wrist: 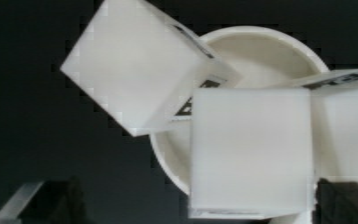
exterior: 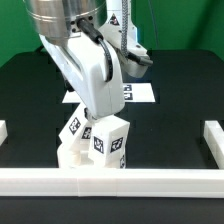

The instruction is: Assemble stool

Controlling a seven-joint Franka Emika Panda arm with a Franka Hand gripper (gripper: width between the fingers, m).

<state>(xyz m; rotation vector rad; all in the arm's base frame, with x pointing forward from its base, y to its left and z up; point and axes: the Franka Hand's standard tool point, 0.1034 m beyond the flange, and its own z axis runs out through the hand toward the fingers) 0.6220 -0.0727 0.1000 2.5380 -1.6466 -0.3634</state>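
While the exterior view showed two legs point(exterior: 108, 140) standing on the seat point(exterior: 85, 158) against the front rail point(exterior: 110, 180), the wrist view showed three legs above it, my jaws wide, empty; no further legs apparently remained.

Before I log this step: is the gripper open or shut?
Open: the gripper holds nothing, its fingertips spread wide around one leg.
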